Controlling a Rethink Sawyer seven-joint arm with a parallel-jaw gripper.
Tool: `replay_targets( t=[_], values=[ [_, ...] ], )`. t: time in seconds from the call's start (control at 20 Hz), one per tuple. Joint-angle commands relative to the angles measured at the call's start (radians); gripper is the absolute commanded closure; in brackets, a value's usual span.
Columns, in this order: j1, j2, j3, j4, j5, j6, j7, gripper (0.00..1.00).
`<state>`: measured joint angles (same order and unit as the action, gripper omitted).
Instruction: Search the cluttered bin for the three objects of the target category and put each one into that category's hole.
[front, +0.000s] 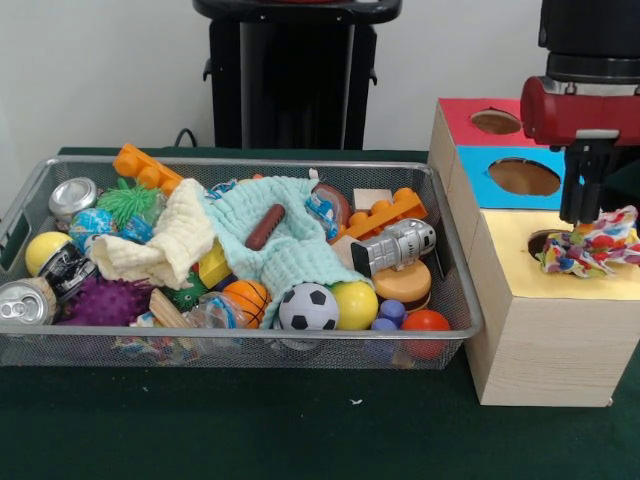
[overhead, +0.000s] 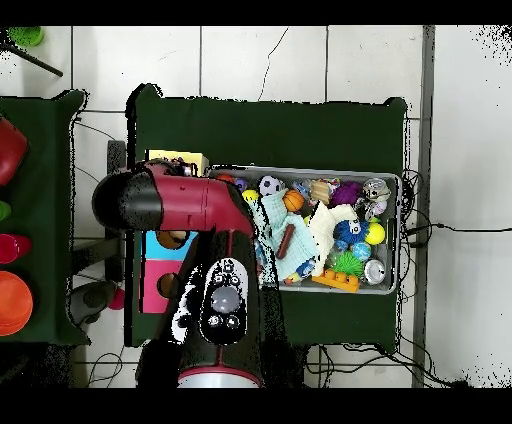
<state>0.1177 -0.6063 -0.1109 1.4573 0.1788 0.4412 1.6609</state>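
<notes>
A bright cloth piece (front: 590, 250) with many colours is being held by the hand (front: 583, 222) of the red and black arm (overhead: 190, 205). The hand's dark fingers (front: 577, 190) are pointing straight down and are closed on the top of the cloth. The cloth is being held right over the round dark hole (front: 545, 241) in the yellow-topped box (front: 545, 320), and part of the hole is being hidden by it. One end of the cloth is hanging out to the side, over the yellow top.

Behind the yellow-topped box, a blue-topped box (front: 510, 178) and a red-topped box (front: 480, 122) are being shown in the front view, each with its own round hole. The three boxes are standing in a row, just beside the wire basket (front: 450, 330).

The basket is sitting on the dark green counter (front: 250, 420) and is full of toys. A pale yellow cloth (front: 165, 245) and a mint green cloth (front: 290, 245) are lying across the middle of the pile, touching each other. A small brown sausage toy (front: 265, 227) is resting on the green cloth. A soccer ball (front: 308, 307), a yellow ball (front: 355, 305), an orange basketball (front: 247, 297) and a purple spiky ball (front: 105, 300) are lying along the near side. Two cans (front: 25, 302) are lying at the end far from the boxes. Orange blocks (front: 385, 215) and a silver robot toy (front: 395, 247) are lying at the end near the boxes.

In the overhead view, the hand and the yellow-topped box are mostly being covered by the arm.
</notes>
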Motion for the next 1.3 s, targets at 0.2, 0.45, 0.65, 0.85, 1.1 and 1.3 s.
replay_targets(
  t=[0.2, 0.45, 0.65, 0.85, 1.1, 1.3],
  values=[
    [-0.008, -0.018, 0.018, -0.025, 0.032, 0.178, 0.200, 1.00],
    [-0.009, -0.017, 0.021, -0.026, 0.029, 0.178, 0.201, 1.00],
    [-0.002, -0.001, 0.009, -0.034, 0.022, 0.177, 0.211, 1.00],
    [0.007, 0.022, 0.000, -0.024, 0.018, 0.143, 0.223, 1.00],
    [0.008, 0.026, 0.016, -0.007, 0.039, 0.090, 0.243, 1.00],
    [0.005, 0.029, 0.024, 0.000, 0.043, 0.069, 0.243, 1.00]
  ],
)
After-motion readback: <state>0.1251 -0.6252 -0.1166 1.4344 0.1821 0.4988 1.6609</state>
